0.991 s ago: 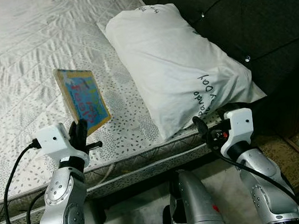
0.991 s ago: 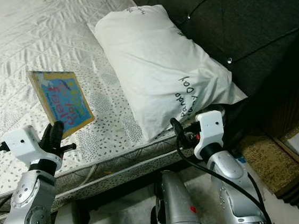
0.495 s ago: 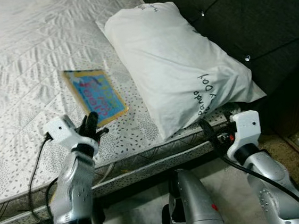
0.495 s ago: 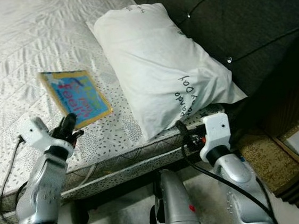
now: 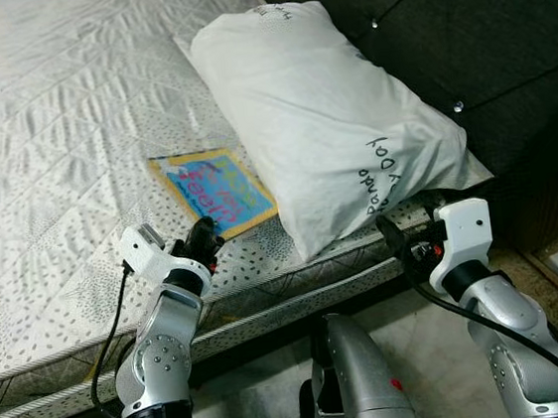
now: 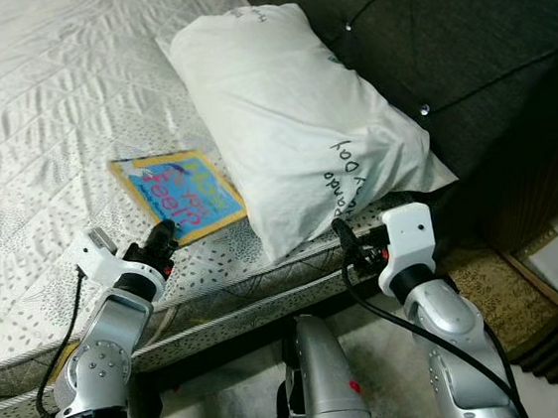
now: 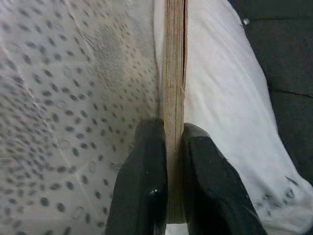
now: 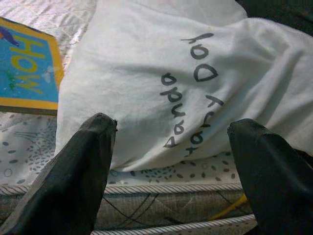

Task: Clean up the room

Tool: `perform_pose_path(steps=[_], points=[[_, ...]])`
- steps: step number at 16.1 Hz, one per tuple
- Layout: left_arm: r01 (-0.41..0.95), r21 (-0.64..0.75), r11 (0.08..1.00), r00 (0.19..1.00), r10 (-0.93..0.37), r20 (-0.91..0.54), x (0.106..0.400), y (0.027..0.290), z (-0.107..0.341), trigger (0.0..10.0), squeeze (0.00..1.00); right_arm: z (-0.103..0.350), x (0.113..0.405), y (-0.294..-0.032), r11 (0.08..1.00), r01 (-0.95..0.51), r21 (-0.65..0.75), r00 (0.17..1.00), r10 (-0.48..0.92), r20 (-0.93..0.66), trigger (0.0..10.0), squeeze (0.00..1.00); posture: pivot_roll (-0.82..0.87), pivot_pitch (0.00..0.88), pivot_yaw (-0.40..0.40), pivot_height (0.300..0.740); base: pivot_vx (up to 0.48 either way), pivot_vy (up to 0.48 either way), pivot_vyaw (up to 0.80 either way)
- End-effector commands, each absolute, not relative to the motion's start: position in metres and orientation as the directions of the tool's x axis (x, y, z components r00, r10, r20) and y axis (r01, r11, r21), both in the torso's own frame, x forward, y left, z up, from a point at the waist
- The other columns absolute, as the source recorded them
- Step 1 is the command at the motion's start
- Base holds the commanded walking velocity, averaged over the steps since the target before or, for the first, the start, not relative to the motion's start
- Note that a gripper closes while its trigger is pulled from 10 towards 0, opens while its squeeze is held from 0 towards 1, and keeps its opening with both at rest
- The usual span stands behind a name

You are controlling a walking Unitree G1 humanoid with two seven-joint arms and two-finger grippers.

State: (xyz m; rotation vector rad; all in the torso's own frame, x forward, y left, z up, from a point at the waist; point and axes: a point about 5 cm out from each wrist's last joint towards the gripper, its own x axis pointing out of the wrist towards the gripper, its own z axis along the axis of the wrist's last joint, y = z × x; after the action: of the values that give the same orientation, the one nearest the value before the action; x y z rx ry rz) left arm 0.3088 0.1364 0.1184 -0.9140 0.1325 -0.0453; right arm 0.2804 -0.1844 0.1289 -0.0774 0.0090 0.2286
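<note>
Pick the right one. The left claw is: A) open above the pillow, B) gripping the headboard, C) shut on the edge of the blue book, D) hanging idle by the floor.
C: the left claw has both black fingers clamped on the edge of the blue book, which is held over the mattress.

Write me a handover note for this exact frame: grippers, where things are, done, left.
Left gripper: shut on the book, gripping its near edge; the book is held over the mattress beside the pillow.
Right gripper: open, holding nothing, at the mattress edge facing the pillow.
Done: book grasped.
Left: probably put the book away; destination not visible.
</note>
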Motion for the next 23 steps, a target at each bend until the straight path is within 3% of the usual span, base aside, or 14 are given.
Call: perform_pose_path(steps=[1,2,3,4,6,9,13,15,19,23], points=[[-0.045,-0.806,0.59,0.991,-0.078,-0.113,0.304,0.129,0.111,10.0,0.0,0.129,0.28,-0.187,0.97,-0.225,-0.088,0.974,0.224,-0.023,10.0,0.0,-0.17,0.186,-0.109,0.546,0.0,0.0,0.0],[-0.079,-0.806,0.587,0.991,-0.043,-0.128,0.306,0.131,0.11,10.0,0.0,0.129,0.282,-0.187,0.97,-0.224,-0.091,0.975,0.223,-0.022,10.0,0.0,-0.17,0.186,-0.106,0.546,0.0,0.0,0.0],[-0.141,-0.759,0.636,0.956,-0.111,-0.271,0.303,0.127,0.096,10.0,0.0,0.131,0.283,-0.187,0.971,-0.219,-0.094,0.976,0.219,-0.016,10.0,0.0,-0.17,0.181,-0.098,0.546,0.0,0.0,0.0],[-0.152,-0.719,0.679,0.941,-0.123,-0.315,0.302,0.126,0.091,10.0,0.0,0.131,0.283,-0.188,0.971,-0.218,-0.094,0.976,0.218,-0.014,10.0,0.0,-0.17,0.181,-0.098,0.546,0.0,0.0,0.0],[-0.177,-0.71,0.682,0.936,-0.107,-0.336,0.3,0.139,0.089,10.0,0.0,0.132,0.282,-0.19,0.974,-0.205,-0.097,0.979,0.205,-0.009,10.0,0.0,-0.18,0.181,-0.087,0.546,0.0,0.0,0.0],[-0.128,-0.716,0.686,0.917,-0.194,-0.35,0.292,0.138,0.096,10.0,0.0,0.13,0.281,-0.19,0.975,-0.201,-0.095,0.98,0.201,-0.01,10.0,0.0,-0.17,0.181,-0.085,0.546,0.0,0.0,0.0],[-0.08,-0.801,0.593,0.87,-0.351,-0.346,0.268,0.111,0.105,10.0,0.0,0.132,0.286,-0.188,0.975,-0.203,-0.094,0.979,0.203,-0.002,10.0,0.0,-0.16,0.177,-0.086,0.546,0.0,0.0,0.0],[-0.09,-0.81,0.579,0.847,-0.384,-0.369,0.254,0.11,0.101,10.0,0.0,0.132,0.287,-0.188,0.975,-0.202,-0.095,0.979,0.203,-0.001,10.0,0.0,-0.15,0.179,-0.087,0.546,0.0,0.0,0.0],[-0.098,-0.806,0.584,0.827,-0.402,-0.392,0.25,0.126,0.099,10.0,0.0,0.131,0.287,-0.186,0.973,-0.21,-0.094,0.978,0.211,-0.001,10.0,0.0,-0.15,0.181,-0.09,0.546,0.0,0.0,0.0],[-0.118,-0.762,0.636,0.857,-0.322,-0.402,0.268,0.16,0.096,10.0,0.0,0.13,0.287,-0.187,0.974,-0.205,-0.095,0.979,0.206,-0.002,10.0,0.0,-0.15,0.18,-0.088,0.546,0.0,0.0,0.0]])
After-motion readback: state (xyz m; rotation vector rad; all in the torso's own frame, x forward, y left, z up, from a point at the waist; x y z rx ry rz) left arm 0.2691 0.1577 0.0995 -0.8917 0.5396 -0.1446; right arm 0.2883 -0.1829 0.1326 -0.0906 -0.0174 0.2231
